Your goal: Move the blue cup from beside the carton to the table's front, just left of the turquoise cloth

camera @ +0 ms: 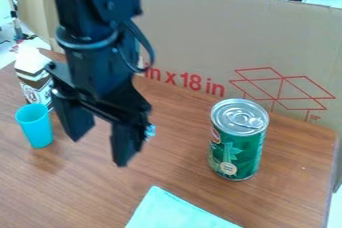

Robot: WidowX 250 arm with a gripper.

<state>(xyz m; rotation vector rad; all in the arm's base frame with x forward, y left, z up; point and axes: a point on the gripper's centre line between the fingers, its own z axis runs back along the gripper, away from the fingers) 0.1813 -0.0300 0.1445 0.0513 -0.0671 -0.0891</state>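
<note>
- Gripper [99,152], black and two-fingered, hung wide open, holding nothing.
- We saw an upright, tapered turquoise cup [36,131] nearby.
- A green metal can [239,147] stood well apart.

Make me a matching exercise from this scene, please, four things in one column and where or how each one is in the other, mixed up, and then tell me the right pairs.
Things:
1. Can
2. Cup
3. Cloth
4. Gripper

Places and states:
A. Pale turquoise, at the bottom edge of the view
B. Black, hanging down with its fingers apart
C. Green, upright near the right side of the view
D. Bright blue, upright near the left side of the view

Right pairs: 1-C, 2-D, 3-A, 4-B
</note>
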